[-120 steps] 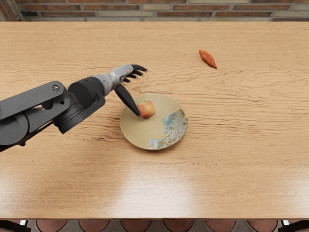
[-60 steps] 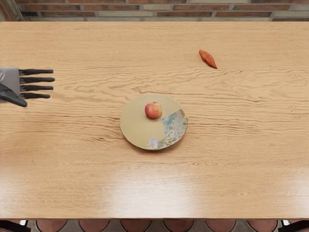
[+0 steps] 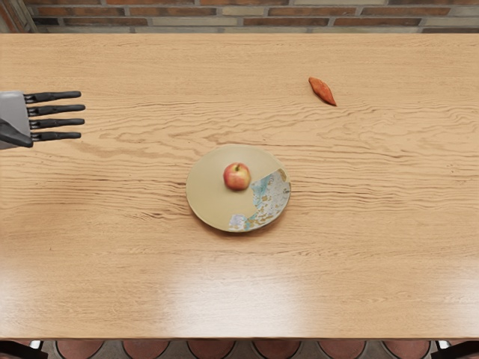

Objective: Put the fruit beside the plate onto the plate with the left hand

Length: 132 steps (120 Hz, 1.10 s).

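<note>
A red and yellow apple sits on the round tan plate in the middle of the table. The plate has a worn blue and white patch on its right side. My left hand shows at the far left edge, well away from the plate, with its dark fingers stretched out straight and nothing in them. The right arm is out of sight.
An orange sweet potato lies on the table at the back right. A brick wall runs behind the table's far edge.
My left hand let go of the apple and pulled back from the plate to the left edge, then rose slightly. The apple settled on the plate.
</note>
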Motion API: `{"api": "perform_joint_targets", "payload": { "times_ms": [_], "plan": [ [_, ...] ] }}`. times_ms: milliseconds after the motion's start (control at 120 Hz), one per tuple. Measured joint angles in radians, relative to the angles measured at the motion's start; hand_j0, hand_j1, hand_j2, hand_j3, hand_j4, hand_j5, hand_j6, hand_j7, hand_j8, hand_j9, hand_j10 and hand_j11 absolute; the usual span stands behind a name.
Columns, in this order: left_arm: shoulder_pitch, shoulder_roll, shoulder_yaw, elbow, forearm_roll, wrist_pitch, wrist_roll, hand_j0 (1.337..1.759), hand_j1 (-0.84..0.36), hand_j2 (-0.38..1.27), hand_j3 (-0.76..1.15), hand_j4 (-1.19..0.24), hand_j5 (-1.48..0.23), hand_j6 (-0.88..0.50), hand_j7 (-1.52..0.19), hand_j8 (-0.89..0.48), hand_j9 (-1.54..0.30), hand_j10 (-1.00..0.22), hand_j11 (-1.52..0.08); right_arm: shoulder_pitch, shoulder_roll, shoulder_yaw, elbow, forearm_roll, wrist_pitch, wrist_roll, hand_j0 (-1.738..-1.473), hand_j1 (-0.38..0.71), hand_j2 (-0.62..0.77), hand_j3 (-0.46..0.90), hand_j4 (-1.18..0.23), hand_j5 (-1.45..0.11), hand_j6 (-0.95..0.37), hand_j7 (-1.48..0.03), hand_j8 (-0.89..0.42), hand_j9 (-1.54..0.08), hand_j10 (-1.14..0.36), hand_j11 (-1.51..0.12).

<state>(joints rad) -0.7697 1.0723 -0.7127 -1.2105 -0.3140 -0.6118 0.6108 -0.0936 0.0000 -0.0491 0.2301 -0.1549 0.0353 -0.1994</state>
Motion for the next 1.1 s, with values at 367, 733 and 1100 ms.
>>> {"api": "perform_joint_targets", "payload": {
  "times_ms": [367, 733, 1100],
  "plan": [
    [0.000, 0.000, 0.000, 0.000, -0.001, 0.000, 0.000, 1.658, 0.35, 0.00, 0.00, 0.00, 0.00, 0.00, 0.00, 0.00, 0.00, 0.00, 0.00, 0.000, 0.000, 0.000, 0.000, 0.000, 0.000, 0.000, -1.658, -0.32, 0.00, 0.00, -0.02, -0.03, -0.02, -0.03, -0.02, -0.03, -0.02, -0.03],
    [0.000, 0.000, 0.000, 0.000, -0.001, 0.000, 0.000, 1.658, 0.35, 0.00, 0.00, 0.00, 0.00, 0.00, 0.00, 0.00, 0.00, 0.00, 0.00, 0.000, 0.000, 0.000, 0.000, 0.000, 0.000, 0.000, -1.658, -0.32, 0.00, 0.00, -0.02, -0.03, -0.02, -0.03, -0.02, -0.03, -0.02, -0.03],
    [0.000, 0.000, 0.000, 0.000, -0.001, 0.000, 0.000, 1.658, 0.35, 0.00, 0.00, 0.00, 0.00, 0.00, 0.00, 0.00, 0.00, 0.00, 0.00, 0.000, 0.000, 0.000, 0.000, 0.000, 0.000, 0.000, -1.658, -0.32, 0.00, 0.00, -0.02, -0.03, -0.02, -0.03, -0.02, -0.03, -0.02, -0.03]
  ]
}}
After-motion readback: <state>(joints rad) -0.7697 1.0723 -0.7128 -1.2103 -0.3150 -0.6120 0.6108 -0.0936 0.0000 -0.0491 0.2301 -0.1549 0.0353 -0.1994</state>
